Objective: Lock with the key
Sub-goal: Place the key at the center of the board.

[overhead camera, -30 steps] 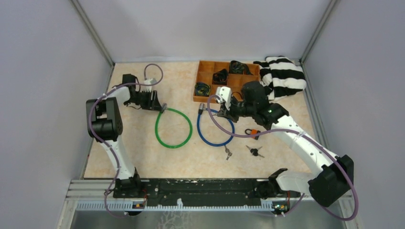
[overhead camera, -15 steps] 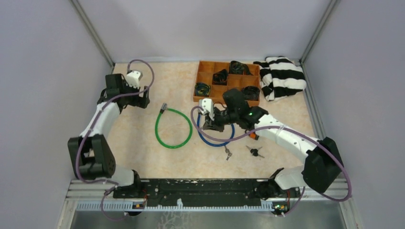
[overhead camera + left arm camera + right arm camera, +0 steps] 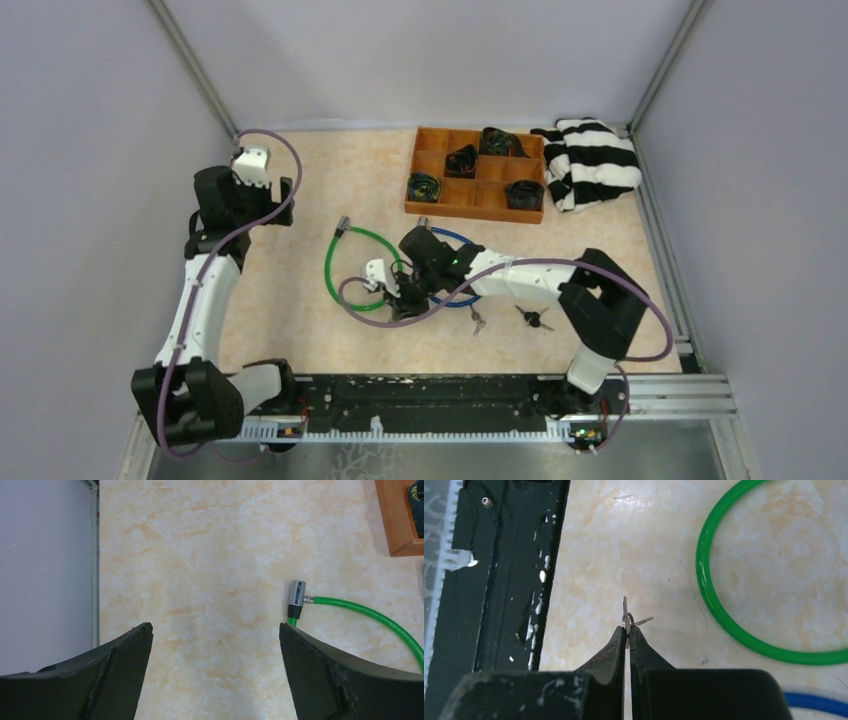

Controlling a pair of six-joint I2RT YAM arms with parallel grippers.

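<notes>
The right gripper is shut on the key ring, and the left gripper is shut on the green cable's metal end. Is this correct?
Not fully. The left wrist view shows the left gripper open, holding nothing; the green cable's metal end lies free on the table. The right gripper is indeed shut on the key ring.

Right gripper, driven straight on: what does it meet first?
The table top: beyond the right gripper, shut on the keys, only bare table shows, the green cable off to one side, the black rail to the other.
</notes>
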